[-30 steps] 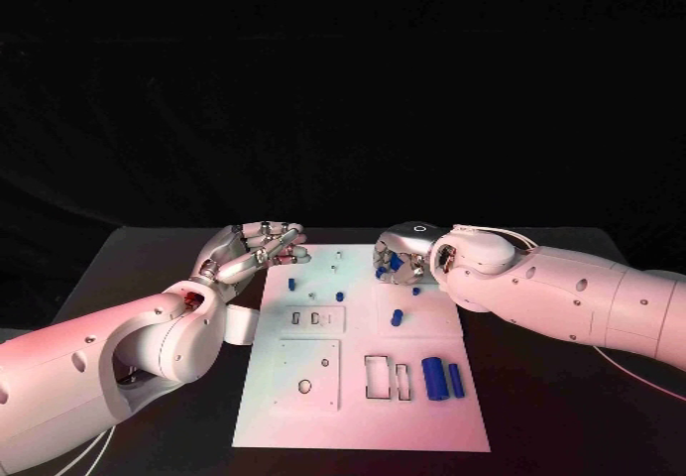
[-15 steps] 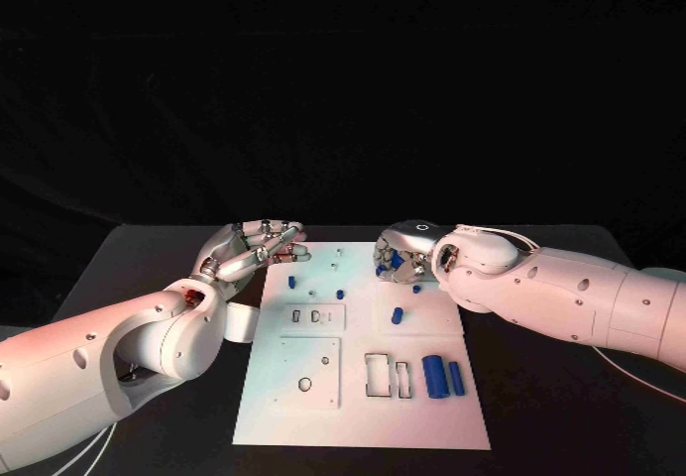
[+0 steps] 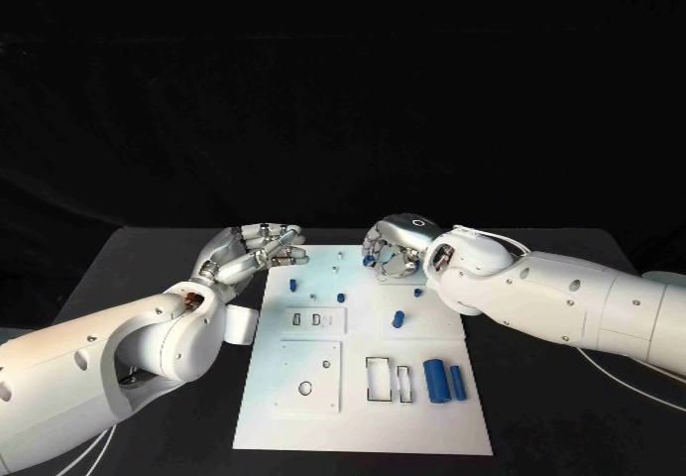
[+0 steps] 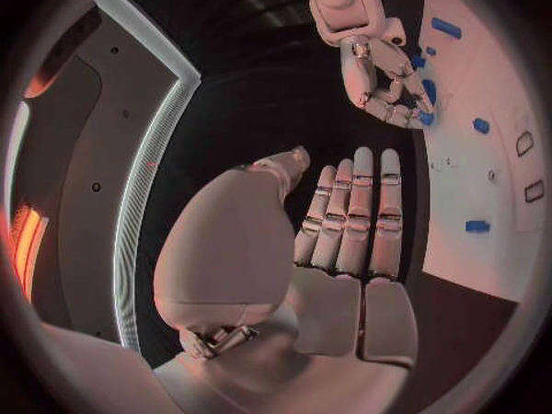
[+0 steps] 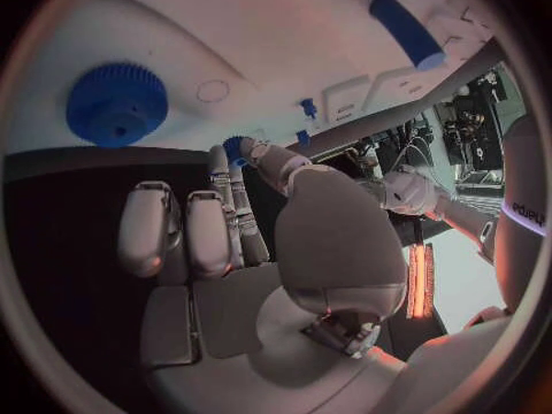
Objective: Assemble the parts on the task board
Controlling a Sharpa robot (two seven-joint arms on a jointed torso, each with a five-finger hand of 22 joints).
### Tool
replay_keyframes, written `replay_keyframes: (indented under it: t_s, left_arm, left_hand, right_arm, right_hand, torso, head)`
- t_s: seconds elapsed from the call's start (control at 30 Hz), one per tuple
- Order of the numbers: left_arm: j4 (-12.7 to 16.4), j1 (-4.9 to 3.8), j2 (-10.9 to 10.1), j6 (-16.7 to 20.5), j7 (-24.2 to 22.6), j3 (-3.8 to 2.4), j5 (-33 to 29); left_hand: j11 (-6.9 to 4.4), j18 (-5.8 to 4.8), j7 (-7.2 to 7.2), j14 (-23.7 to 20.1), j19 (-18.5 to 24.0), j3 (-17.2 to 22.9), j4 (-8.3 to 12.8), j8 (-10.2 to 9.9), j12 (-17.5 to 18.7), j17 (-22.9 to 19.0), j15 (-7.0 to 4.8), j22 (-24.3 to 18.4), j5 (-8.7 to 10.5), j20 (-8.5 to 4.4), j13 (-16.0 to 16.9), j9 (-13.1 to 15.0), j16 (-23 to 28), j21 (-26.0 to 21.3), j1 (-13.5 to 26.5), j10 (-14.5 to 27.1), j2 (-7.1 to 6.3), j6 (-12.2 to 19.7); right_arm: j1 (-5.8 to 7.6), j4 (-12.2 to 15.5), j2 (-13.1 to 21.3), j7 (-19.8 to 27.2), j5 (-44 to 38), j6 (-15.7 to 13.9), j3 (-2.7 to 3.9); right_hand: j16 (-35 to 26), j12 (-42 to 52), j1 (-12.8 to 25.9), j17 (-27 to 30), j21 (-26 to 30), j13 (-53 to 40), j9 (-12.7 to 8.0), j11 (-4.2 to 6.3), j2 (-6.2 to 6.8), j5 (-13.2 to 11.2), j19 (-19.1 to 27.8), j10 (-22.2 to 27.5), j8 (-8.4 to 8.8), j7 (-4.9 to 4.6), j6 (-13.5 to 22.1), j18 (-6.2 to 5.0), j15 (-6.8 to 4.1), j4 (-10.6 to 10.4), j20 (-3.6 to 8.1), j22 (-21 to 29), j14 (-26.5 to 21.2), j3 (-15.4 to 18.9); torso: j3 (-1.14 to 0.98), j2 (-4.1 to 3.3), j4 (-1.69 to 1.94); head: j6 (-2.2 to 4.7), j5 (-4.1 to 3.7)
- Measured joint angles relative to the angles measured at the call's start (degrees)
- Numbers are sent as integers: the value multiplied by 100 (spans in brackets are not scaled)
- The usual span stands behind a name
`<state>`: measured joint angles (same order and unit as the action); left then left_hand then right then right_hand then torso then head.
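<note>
The white task board (image 3: 358,407) lies mid-table. My right hand (image 3: 392,252) hovers over its far edge; thumb and a finger pinch a small blue part (image 5: 235,147), which shows by the fingertips (image 3: 369,260). A blue gear (image 5: 115,106) lies on the board (image 5: 288,55) beneath that hand (image 5: 230,239). My left hand (image 3: 258,248) hangs off the board's far left corner, fingers stretched out side by side (image 4: 350,221), holding nothing. Small blue pegs (image 3: 291,284) (image 3: 340,295) (image 3: 398,318) stand on the board. Two blue cylinders (image 3: 433,380) (image 3: 456,381) lie near its right edge.
Rectangular slots (image 3: 378,377) and a raised plate with holes (image 3: 310,375) occupy the board's near half. Black table (image 3: 158,268) surrounds the board on all sides. The right forearm (image 3: 572,302) spans the table's right side.
My right hand has lifted a little and shifted left over the board's far edge, taking the small blue part with it. The left hand has barely moved.
</note>
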<state>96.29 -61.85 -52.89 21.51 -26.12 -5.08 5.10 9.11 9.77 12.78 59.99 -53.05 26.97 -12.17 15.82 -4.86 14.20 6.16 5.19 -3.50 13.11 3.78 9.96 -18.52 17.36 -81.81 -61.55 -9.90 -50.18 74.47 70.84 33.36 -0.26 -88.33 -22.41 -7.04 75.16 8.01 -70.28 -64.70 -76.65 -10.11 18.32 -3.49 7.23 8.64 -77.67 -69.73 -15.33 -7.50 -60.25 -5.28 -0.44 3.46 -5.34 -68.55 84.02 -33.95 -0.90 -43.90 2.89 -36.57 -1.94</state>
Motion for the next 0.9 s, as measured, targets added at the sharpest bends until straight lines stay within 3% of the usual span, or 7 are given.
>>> replay_keyframes:
  t_s: [0.5, 0.9]
  left_arm:
    - [-5, -1, 18, 0, -2, -1, -52]
    - [0, -1, 39, 0, -1, -1, -64]
  left_hand:
    - [0, 0, 0, 21, 0, 16, 16, 0, 0, 6, 20, -5, 0, 0, 0, 0, 22, 0, 0, 0, 0, 0]
    - [0, -1, 0, 21, 0, 16, 16, 0, 0, 5, 20, -5, 0, 0, 0, 1, 22, 0, 0, 0, 0, 0]
  right_arm:
    - [15, -765, -710, 6, 227, -298, 16]
    - [-32, -1111, -1007, 53, 325, -327, 16]
  right_hand:
    - [23, -17, 0, -6, 0, 5, 0, -53, 0, -59, 0, 53, -19, -28, 70, -1, 0, 8, 0, -15, 0, -10]
    - [46, -17, 0, -13, 0, 6, 46, -53, 2, -81, 1, 53, -17, -31, 92, -1, 0, 1, 0, -14, 0, -31]
  torso:
    - [7, -21, 25]
    - [5, -27, 25]
  head:
    - [15, -12]
    - [4, 40]
